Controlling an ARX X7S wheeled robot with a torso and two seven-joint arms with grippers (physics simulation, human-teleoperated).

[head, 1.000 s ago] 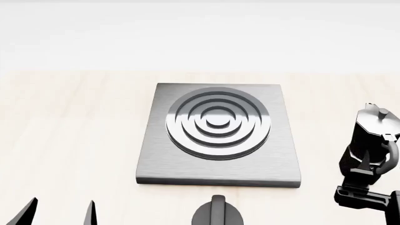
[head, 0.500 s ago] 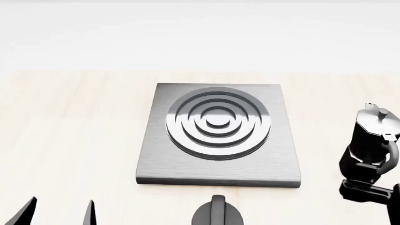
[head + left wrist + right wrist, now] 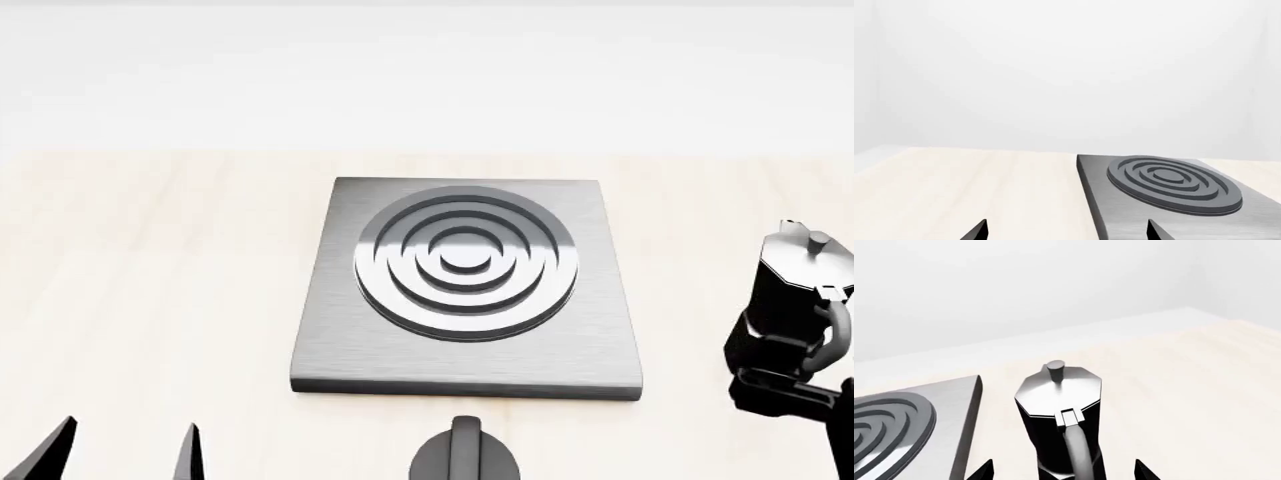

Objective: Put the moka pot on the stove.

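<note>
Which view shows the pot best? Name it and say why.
The right wrist view: the pot fills the centre, lid, knob and handle all clear. The head view catches it at the right edge, partly cut off. The left wrist view misses it entirely.

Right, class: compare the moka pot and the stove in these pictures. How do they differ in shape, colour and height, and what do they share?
The moka pot is tall, narrow and faceted; the stove is a flat, wide square plate. The moka pot is black with a silver-grey lid; the stove is brushed grey all over. The moka pot is topped by a small knob, the stove by raised concentric rings. Both rest on the pale wooden table, apart.
</note>
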